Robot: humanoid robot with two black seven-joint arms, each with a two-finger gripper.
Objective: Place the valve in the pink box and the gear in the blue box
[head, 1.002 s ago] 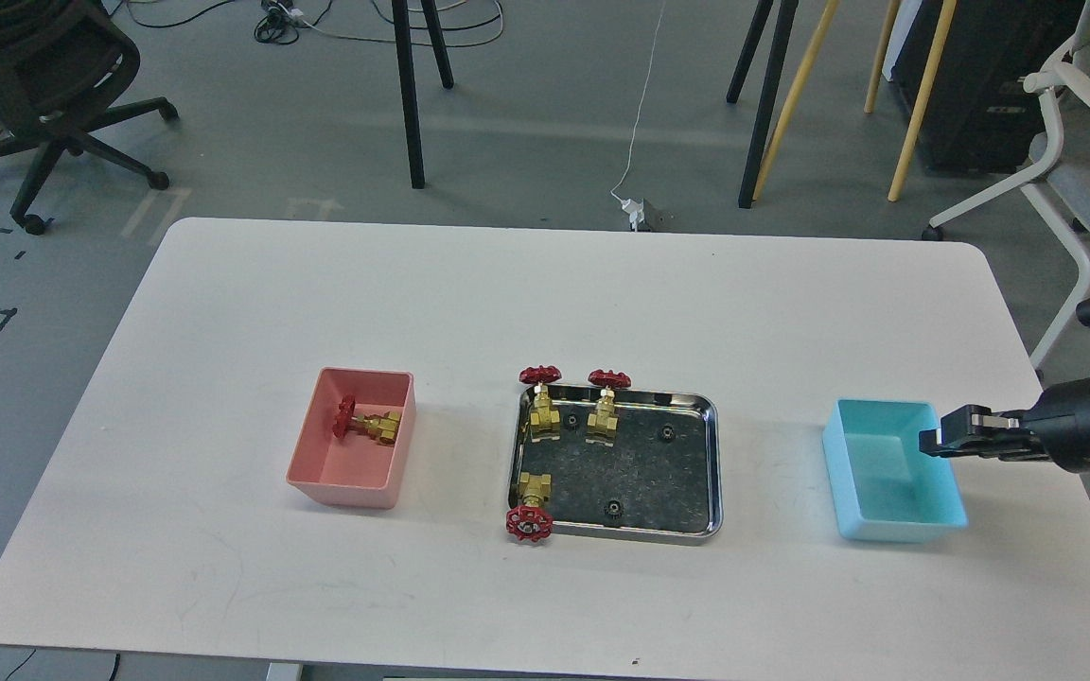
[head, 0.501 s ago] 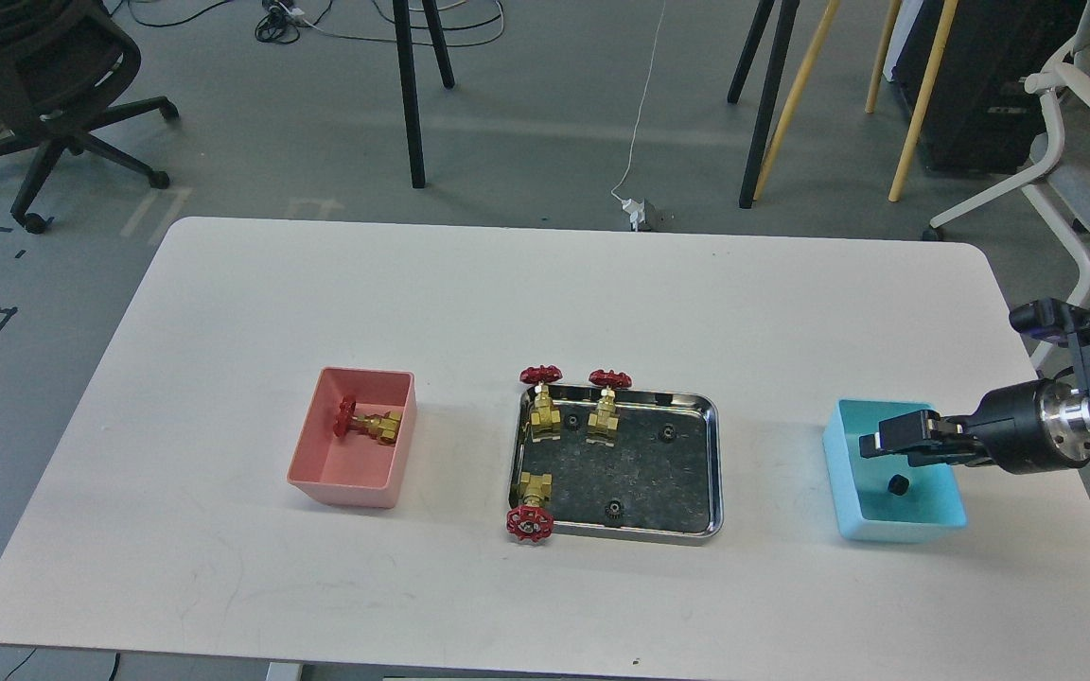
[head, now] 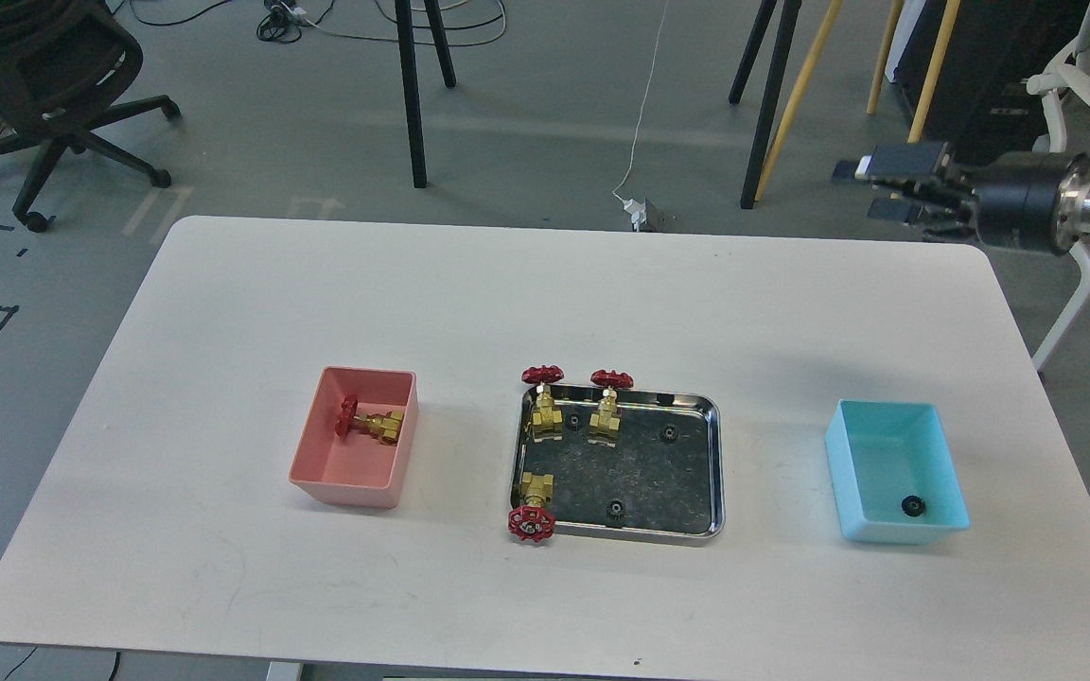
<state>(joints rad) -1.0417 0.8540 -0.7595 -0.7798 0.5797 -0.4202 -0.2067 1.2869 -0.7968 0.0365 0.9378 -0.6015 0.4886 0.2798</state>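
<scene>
The pink box (head: 384,479) sits left of centre and holds one valve (head: 367,423) lying on its side. The blue box (head: 886,445) sits at the right and holds one black gear (head: 911,506) near its front wall. The steel tray (head: 712,473) in the middle holds three valves (head: 541,405) (head: 606,409) (head: 533,503) and three gears (head: 668,433) (head: 615,512) (head: 573,420). My right gripper (head: 876,189) is open and empty, raised high above the table's far right corner. My left gripper is out of view.
The white table (head: 545,303) ends in rounded corners. Beyond its far edge stand black stand legs (head: 410,95), yellow poles (head: 791,104), an office chair (head: 43,85) at left and a grey chair (head: 1084,142) at right.
My right gripper opened over the blue box and let a gear drop into it. It then rose and drew back to the far right. The gear rolled to the box's front.
</scene>
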